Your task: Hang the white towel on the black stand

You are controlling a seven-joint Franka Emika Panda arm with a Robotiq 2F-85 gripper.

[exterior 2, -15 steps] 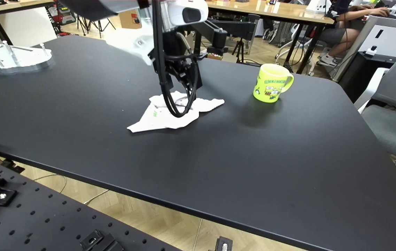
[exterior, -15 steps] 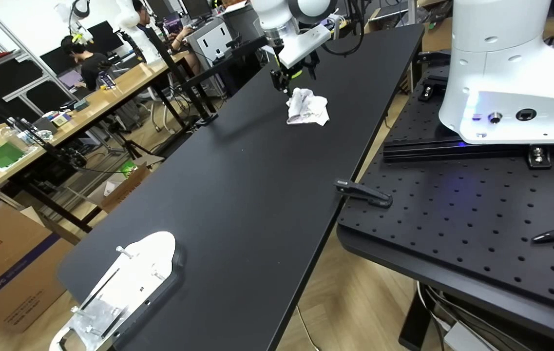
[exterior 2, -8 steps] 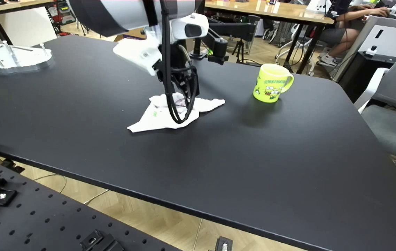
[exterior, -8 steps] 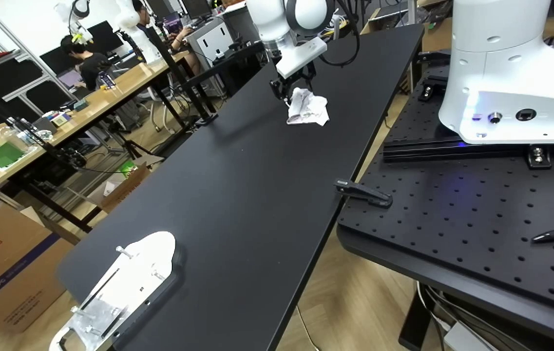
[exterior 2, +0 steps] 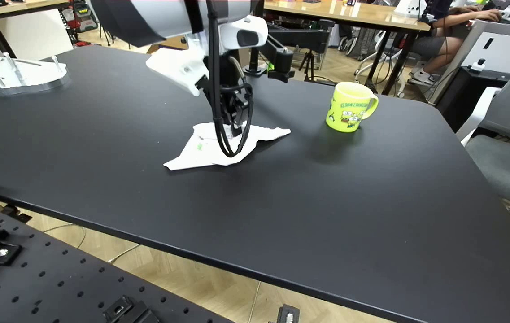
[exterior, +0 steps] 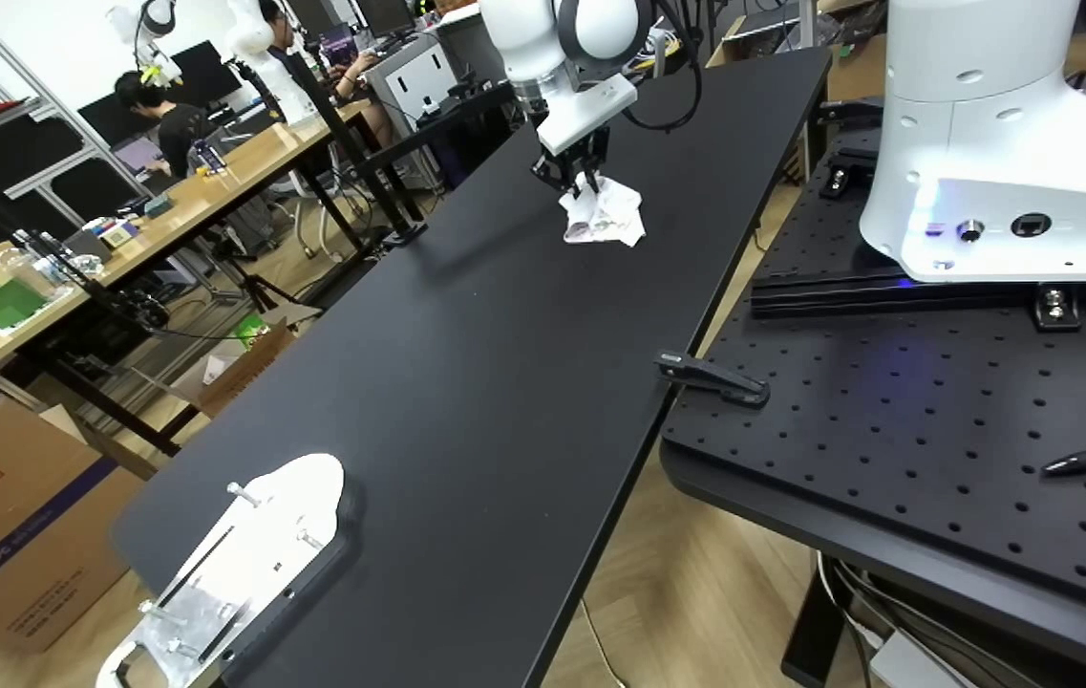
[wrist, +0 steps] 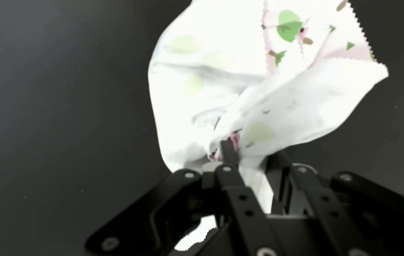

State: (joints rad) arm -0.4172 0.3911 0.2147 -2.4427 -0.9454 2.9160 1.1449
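The white towel [wrist: 194, 89], printed with pink and green, lies rumpled on the dark table [exterior: 466, 401]. In both exterior views my gripper [exterior: 583, 183] points down into it. From the wrist I see the fingers [wrist: 228, 153] still apart, a narrow gap between them, with a fold of cloth in that gap. A firm pinch cannot be made out. Cables partly cover the gripper in an exterior view, where the towel [exterior 2: 205, 150] spreads flat around it. At the table's far edge rises the black stand [exterior: 351, 153], its horizontal bar [exterior 2: 299, 37] above table height and bare of cloth.
A yellow-green mug [exterior 2: 349, 107] stands on the table beside the towel. A white board with pegs [exterior: 275, 516] lies at the table's end. Along the near edge are a black clamp [exterior: 714, 376] and the perforated mounting plate [exterior: 886, 430].
My gripper has shifted and settled lower onto the towel, and its fingers have come much closer together. The cloth's raised part has bunched between them; the rest of the towel stays put.
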